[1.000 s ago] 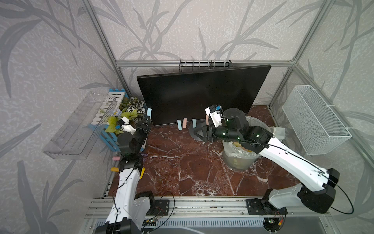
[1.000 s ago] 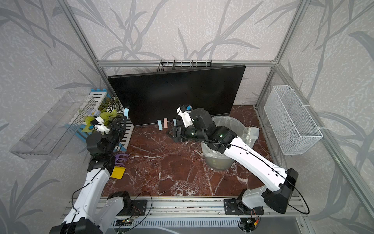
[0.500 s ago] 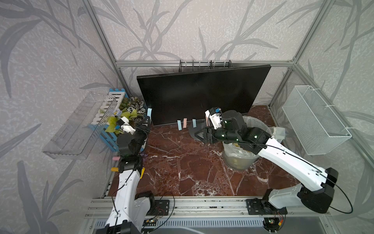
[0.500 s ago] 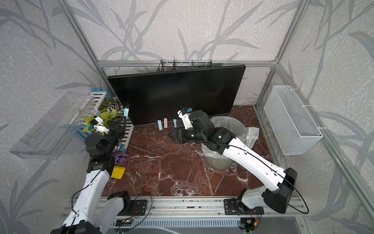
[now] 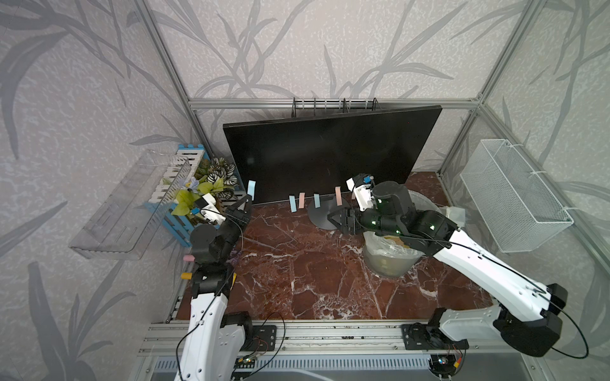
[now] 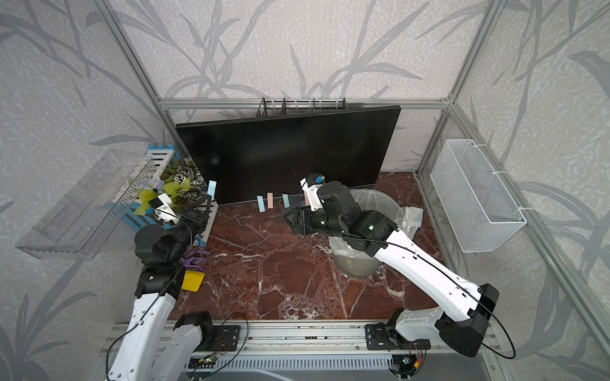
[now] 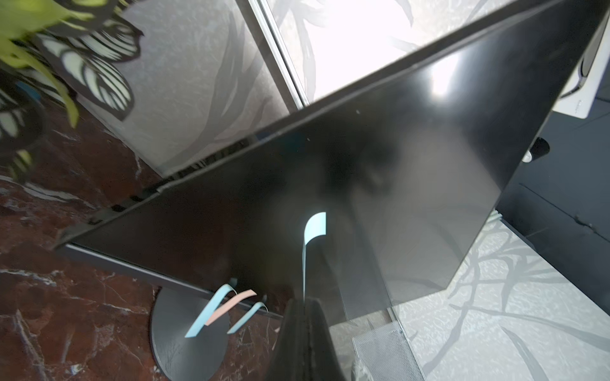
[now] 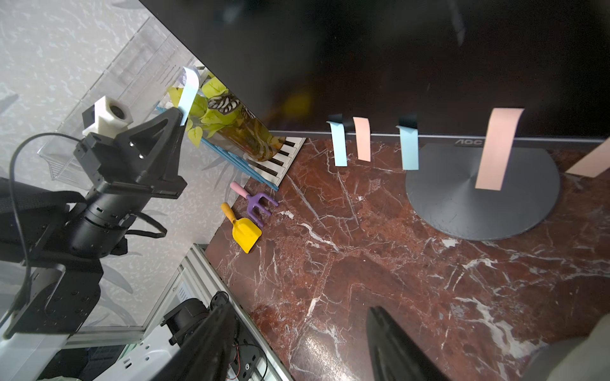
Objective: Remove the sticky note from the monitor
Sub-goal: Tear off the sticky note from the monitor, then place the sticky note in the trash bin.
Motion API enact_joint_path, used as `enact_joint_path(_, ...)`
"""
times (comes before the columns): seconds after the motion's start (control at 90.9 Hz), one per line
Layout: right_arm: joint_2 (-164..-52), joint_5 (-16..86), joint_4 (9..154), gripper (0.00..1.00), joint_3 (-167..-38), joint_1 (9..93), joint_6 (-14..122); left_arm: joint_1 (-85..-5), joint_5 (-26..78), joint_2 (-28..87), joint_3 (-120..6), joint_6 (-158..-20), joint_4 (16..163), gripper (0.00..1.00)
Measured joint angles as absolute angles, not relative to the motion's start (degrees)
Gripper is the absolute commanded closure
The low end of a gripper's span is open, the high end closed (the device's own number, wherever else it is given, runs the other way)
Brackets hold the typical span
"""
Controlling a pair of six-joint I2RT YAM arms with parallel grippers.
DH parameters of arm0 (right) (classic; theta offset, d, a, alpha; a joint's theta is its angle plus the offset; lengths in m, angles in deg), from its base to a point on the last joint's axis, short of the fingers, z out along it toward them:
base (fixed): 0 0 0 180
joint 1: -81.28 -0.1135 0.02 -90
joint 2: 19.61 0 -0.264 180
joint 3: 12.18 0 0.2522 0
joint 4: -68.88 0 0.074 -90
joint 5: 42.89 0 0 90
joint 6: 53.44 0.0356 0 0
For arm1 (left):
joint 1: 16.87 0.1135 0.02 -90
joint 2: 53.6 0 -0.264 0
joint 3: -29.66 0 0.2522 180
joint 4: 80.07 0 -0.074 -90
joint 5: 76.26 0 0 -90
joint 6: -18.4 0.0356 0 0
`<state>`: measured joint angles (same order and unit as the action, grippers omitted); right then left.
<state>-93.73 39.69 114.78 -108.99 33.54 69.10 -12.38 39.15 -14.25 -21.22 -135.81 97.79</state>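
Left arm is extended toward the lower left corner of the monitor (image 5: pixel 330 158), wrist raised. Left gripper (image 5: pixel 246 202) is closed on the lower end of a light blue sticky note (image 5: pixel 251 188), which is held upright just beside that corner. In the right wrist view the strip is seen apart from the screen edge, its free top curled. Right arm is stretched low over a lined bin (image 5: pixel 389 264) in front of the monitor's right half. Right gripper (image 5: pixel 331 219) is held with jaws parted, nothing between them, just in front of the monitor's grey disc stand (image 8: pixel 462 211). The other sticky notes (image 8: pixel 363 138), blue and pink, are hung along the monitor's bottom bezel above the stand. A potted plant (image 5: pixel 214 184) in a blue crate is crowded against the monitor's left edge, close behind the left gripper. A purple toy rake (image 8: pixel 255 206) and a yellow toy shovel (image 8: pixel 246 232) are laid on the marble top (image 5: pixel 297 264) forward of that corner.
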Motion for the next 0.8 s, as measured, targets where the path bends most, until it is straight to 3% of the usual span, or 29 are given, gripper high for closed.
enact_joint_path(0.341, -84.20, 44.68, 121.62, 0.32, -108.35, 43.44, 69.66, -39.77, 30.34, -7.56, -31.19, -129.64, 91.58, 1.00)
enact_joint_path(0.572, -75.92, 47.28, 127.87, 0.32, -106.93, 51.29, 71.04, -58.37, 24.11, 7.47, -45.11, -122.89, 90.73, 1.00)
enact_joint_path(0.803, -70.81, 48.83, 133.03, 0.32, -106.76, 57.12, 71.87, -68.71, 23.04, 26.12, -60.09, -116.53, 88.72, 1.00)
